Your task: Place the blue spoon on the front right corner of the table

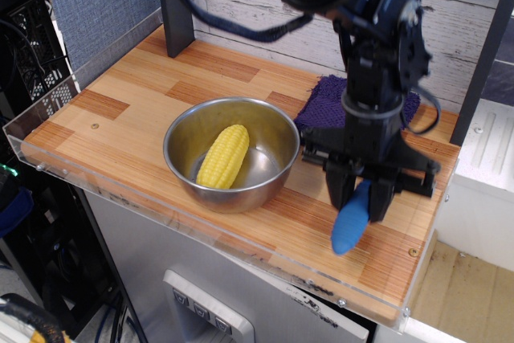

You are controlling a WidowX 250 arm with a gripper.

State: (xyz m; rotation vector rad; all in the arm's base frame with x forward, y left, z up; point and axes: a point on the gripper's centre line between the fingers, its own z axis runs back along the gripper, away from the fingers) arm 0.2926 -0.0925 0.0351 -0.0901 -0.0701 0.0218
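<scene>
The blue spoon (351, 225) hangs handle-down from my gripper (360, 201), which is shut on its upper part. Only the thick blue handle shows; the metal bowl is hidden between the fingers. The handle's tip is just above or touching the wooden table (128, 110) toward the front right, a short way in from the corner screw (413, 252). My black arm comes down from the top of the view and covers part of the table behind it.
A steel bowl (269, 130) holding a yellow corn cob (223, 156) stands left of the gripper. A dark purple-blue cloth (325, 102) lies behind the arm. A clear rim (241, 240) edges the table front. A dark post (174, 2) stands at the back.
</scene>
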